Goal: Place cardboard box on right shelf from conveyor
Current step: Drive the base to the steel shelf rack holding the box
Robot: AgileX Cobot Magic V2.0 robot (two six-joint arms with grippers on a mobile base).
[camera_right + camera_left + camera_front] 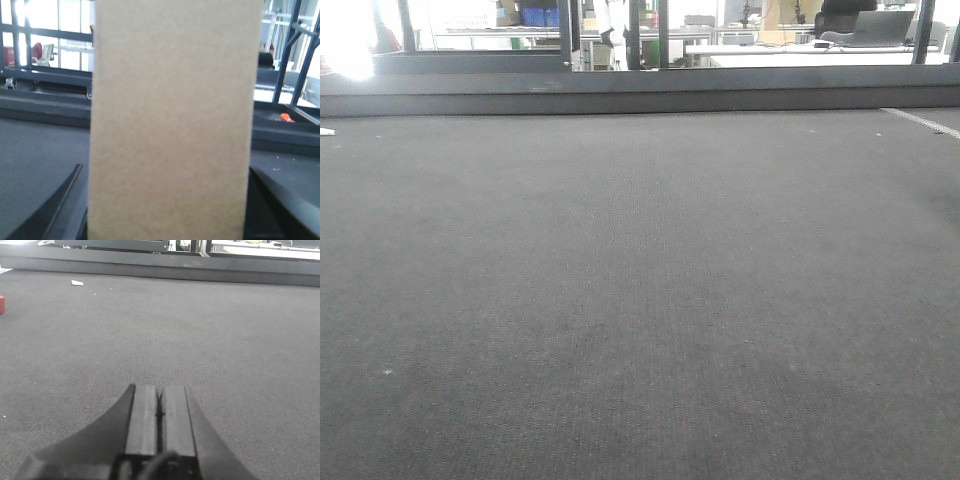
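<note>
Clamping the cardboard box [170,100] over the conveyor [640,300], the right gripper [165,167] holds its two side faces; the left gripper [159,389] has its fingers pressed together. The box looks light and stiff but crushable, so a gentle squeeze seems best.

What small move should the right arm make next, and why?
Probably lift the right pincer slightly: the cardboard box fills the gap between its fingers, seemingly gripped, and should clear the conveyor before swinging away. The left pincer is shut, empty.

White scrap [77,283], red block [1,304]
</note>
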